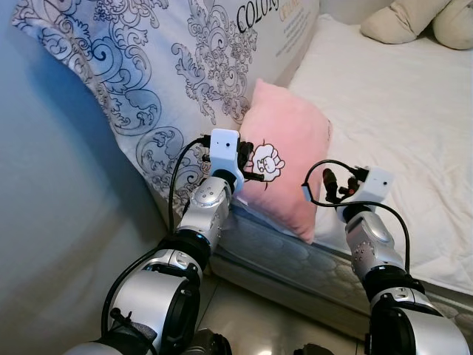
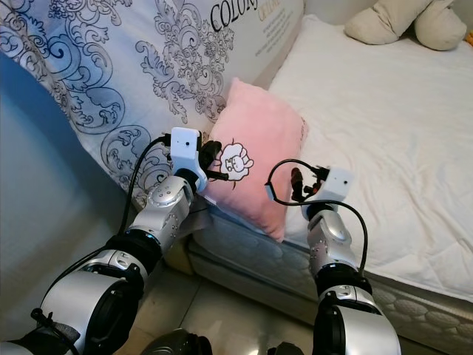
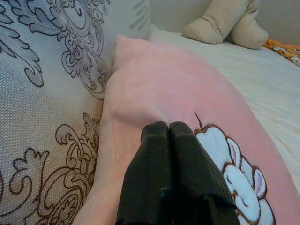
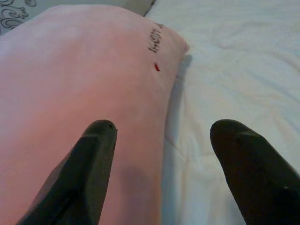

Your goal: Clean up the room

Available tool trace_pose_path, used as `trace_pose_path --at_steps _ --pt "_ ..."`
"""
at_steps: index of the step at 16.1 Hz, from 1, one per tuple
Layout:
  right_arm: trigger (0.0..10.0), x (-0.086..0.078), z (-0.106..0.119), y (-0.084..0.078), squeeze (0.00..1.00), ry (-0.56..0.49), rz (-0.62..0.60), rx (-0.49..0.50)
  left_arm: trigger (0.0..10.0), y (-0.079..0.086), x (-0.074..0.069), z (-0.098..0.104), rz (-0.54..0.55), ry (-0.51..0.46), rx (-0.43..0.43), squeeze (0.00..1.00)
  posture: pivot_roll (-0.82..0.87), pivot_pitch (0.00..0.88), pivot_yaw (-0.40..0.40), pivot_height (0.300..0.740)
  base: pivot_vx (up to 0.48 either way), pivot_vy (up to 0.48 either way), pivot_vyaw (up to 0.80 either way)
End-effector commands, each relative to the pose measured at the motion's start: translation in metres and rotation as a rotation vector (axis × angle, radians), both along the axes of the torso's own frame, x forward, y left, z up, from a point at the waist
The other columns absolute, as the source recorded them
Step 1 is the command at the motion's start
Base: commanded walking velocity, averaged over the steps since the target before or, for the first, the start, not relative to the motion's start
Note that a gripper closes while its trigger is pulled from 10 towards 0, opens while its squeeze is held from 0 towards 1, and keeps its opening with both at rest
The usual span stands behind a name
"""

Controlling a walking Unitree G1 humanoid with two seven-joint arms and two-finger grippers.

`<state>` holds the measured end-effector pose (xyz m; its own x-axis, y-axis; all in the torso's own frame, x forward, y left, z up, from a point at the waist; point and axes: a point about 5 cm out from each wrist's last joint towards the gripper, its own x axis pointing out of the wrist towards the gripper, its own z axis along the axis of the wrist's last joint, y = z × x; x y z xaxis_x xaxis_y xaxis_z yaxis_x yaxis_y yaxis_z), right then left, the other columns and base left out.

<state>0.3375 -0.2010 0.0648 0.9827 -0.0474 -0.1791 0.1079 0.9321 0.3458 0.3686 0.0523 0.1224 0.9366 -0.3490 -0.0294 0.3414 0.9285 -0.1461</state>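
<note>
Tidying pillow (image 1: 284, 151), propped at bed (image 1: 399, 111) edge against patterned bedding | left gripper (image 3: 168, 129) closed, tips pressed on pillow, nothing held | right gripper (image 4: 161, 133) spread wide beside it | next: pillow to be gripped.

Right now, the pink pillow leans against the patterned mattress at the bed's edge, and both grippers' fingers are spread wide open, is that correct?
Not quite. The pink pillow does lean against the patterned mattress at the bed's edge, but only the right gripper is open. The left wrist view shows the left gripper's fingers pressed together.
</note>
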Motion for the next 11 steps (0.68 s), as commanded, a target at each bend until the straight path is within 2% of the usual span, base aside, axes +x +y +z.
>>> trace_pose_path --at_steps 1,2,3,5,7,11 --pt "10.0 -0.002 -0.005 -0.001 1.0 0.029 -0.001 0.029 10.0 0.0 0.003 0.01 -0.002 -0.04 -0.001 0.0 -0.1 0.0 0.07 0.714 0.0 0.0 0.0" --pt "10.0 -0.002 -0.005 -0.001 1.0 0.031 0.0 0.031 10.0 0.0 0.003 0.01 -0.002 -0.041 0.0 0.0 -0.1 0.0 0.07 0.714 0.0 0.0 0.0" --pt "10.0 -0.001 -0.009 0.001 1.0 0.062 0.01 0.093 10.0 0.0 0.003 0.01 -0.005 -0.042 0.001 0.0 -0.1 0.0 0.07 0.714 0.0 0.0 0.0" --pt "10.0 -0.002 -0.012 0.003 1.0 0.08 0.016 0.106 10.0 0.0 0.002 0.01 -0.01 -0.051 0.007 0.0 -0.08 0.0 0.063 0.714 0.0 0.0 0.0" --pt "10.0 -0.001 -0.015 0.014 1.0 0.093 0.07 0.116 10.0 0.002 0.001 0.009 -0.016 -0.06 0.01 0.0 -0.07 0.0 0.068 0.714 0.0 0.0 0.0" --pt "10.0 0.0 -0.022 0.041 1.0 0.14 0.127 0.262 10.0 0.002 0.001 0.009 -0.016 -0.057 0.01 0.0 -0.05 0.0 0.075 0.714 0.0 0.0 0.0"
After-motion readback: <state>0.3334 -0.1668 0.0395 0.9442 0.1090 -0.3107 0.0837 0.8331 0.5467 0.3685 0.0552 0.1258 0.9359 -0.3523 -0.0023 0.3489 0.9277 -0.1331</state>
